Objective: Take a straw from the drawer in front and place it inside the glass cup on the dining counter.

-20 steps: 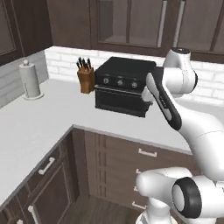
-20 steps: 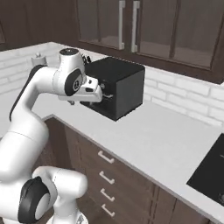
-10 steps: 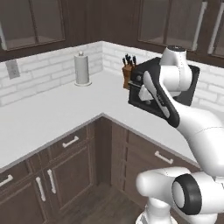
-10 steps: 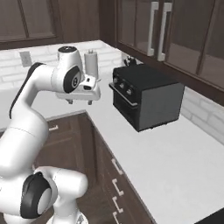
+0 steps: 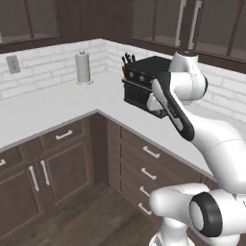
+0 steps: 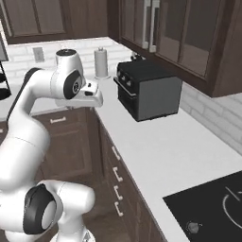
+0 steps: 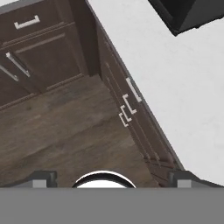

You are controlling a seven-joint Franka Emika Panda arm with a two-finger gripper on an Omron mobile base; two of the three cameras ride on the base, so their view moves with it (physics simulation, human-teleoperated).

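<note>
**The straw: shut away, and several ways to miss it**

The straw, we judged, lay inside one of the closed drawers; which one we could not tell.

The white worktop (image 5: 57,103) ran across the middle of the left base view. The biggest risk there was the arm's own bulk. Its wrist hung close by the black toaster oven (image 6: 149,92), centre of the right base view, and a wide swing down toward the drawer fronts could have knocked it.

Next came the drawer stack (image 5: 149,163), right of centre and low in the left base view, every front shut. We could have pulled the wrong one, or gone for the cabinet doors (image 5: 62,168) at lower left, with their upright handles.

The gripper (image 7: 113,177) looked down on the wooden floor (image 7: 65,131) with its fingers (image 7: 43,178) spread wide and nothing between them. It was well apart from the short silver handles (image 7: 131,105), centre of the hand view. Those bars were thin, so a skewed approach could have slipped off. The slender straw could likewise have rolled away from closing tips.
</note>
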